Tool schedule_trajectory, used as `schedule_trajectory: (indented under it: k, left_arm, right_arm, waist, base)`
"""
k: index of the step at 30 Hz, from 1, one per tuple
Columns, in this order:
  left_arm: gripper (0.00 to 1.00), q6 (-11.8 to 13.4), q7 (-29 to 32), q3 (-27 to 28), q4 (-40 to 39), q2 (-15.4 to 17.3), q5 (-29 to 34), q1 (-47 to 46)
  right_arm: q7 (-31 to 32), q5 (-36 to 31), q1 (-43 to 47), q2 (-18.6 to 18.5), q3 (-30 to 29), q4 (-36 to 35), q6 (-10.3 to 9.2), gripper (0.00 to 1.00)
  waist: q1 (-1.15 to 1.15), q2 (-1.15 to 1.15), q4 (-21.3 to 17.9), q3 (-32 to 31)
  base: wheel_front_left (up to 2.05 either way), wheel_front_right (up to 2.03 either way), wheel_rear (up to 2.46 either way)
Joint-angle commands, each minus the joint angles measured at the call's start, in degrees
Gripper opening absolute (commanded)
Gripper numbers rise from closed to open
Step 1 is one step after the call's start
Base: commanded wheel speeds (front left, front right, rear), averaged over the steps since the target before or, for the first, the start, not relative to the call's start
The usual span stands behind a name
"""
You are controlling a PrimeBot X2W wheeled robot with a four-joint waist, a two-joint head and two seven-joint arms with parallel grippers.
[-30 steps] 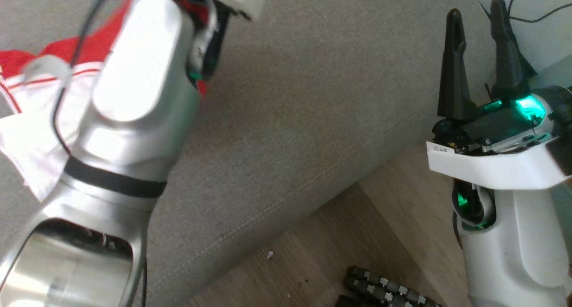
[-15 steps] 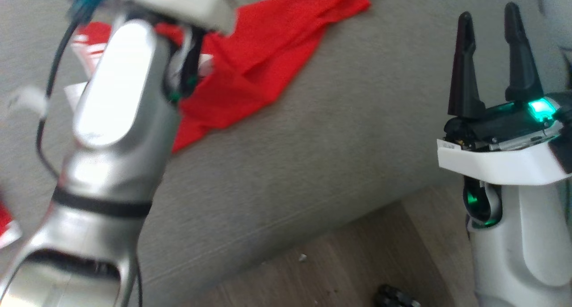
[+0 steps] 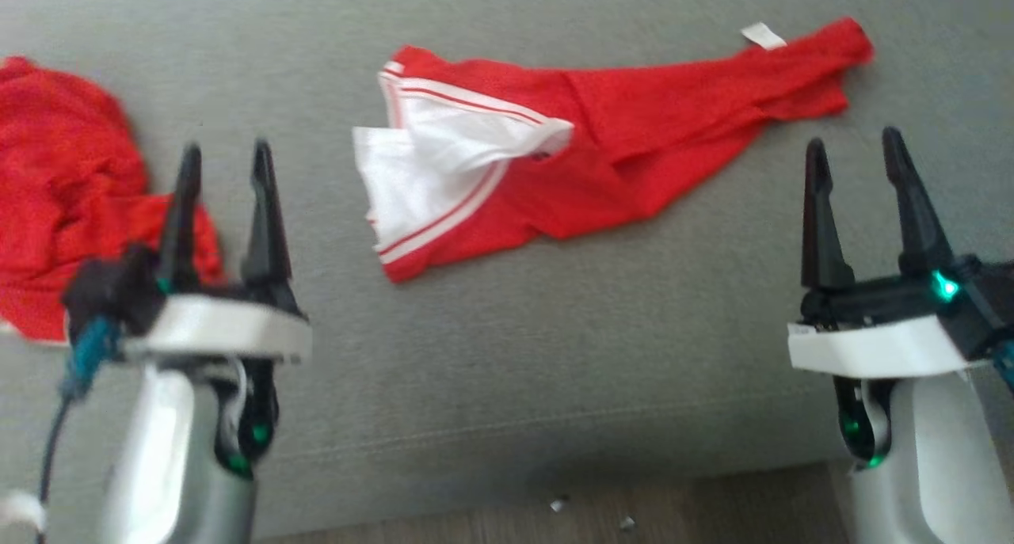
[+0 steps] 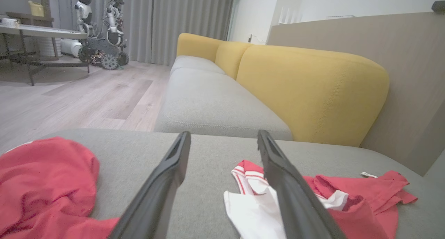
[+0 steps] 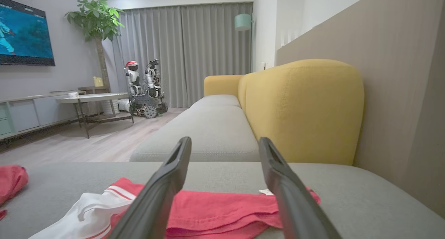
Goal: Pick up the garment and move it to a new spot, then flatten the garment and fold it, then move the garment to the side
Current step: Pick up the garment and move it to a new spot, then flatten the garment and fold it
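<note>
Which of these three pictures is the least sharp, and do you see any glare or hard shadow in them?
Head view: the softest, with smeared edges on the left gripper and the striped garment; flat light, no hard shadows. Left wrist view: the room is crisp, but the fingers close to the lens are soft. Right wrist view: the clearest, with even light on the yellow backrest and no glare.

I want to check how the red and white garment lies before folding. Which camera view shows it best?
The head view: it looks down on the whole red and white garment, crumpled on the grey cushion. The left wrist view sees it low, partly behind a finger; the right wrist view sees it partly behind both fingers.
</note>
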Motion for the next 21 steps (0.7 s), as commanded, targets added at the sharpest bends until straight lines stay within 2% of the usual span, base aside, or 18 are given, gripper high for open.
schedule_trajectory:
  k: [1,8,15,19,21]
  left_arm:
    - [1.00,-0.22,-0.28,1.98,-2.37,0.37,0.07,-1.07]
    - [1.00,-1.96,-0.28,5.21,-5.50,-3.94,0.51,8.57]
    - [1.00,-1.41,-0.28,3.43,-6.68,-4.22,-0.47,8.83]
    - [1.00,-1.05,-0.28,2.18,-6.85,-4.23,-0.81,8.55]
    - [1.00,-0.77,-0.28,1.51,-6.71,-4.23,-1.42,8.31]
  right_arm:
    - [-0.25,-0.12,-0.07,0.32,1.01,-1.65,0.41,1.00]
    - [-0.25,-0.35,3.25,0.32,0.06,-0.14,0.41,1.00]
    - [-0.19,-1.66,2.67,0.32,1.61,0.77,0.41,1.00]
    - [0.75,-3.11,0.46,0.15,4.87,1.77,0.41,1.00]
    - [1.88,-4.17,-1.30,-1.15,7.30,3.01,0.41,1.00]
  waist:
    - [0.00,0.00,3.37,-3.02]
    - [0.00,0.00,6.40,-5.54]
    - [0.00,0.00,7.64,-5.82]
    - [0.00,0.00,8.96,-4.58]
    - [0.00,0.00,10.03,-3.55]
  base:
    - [0.00,0.00,0.00]
    - [0.00,0.00,0.00]
    - [0.00,0.00,0.00]
    - [0.00,0.00,0.00]
    - [0.00,0.00,0.00]
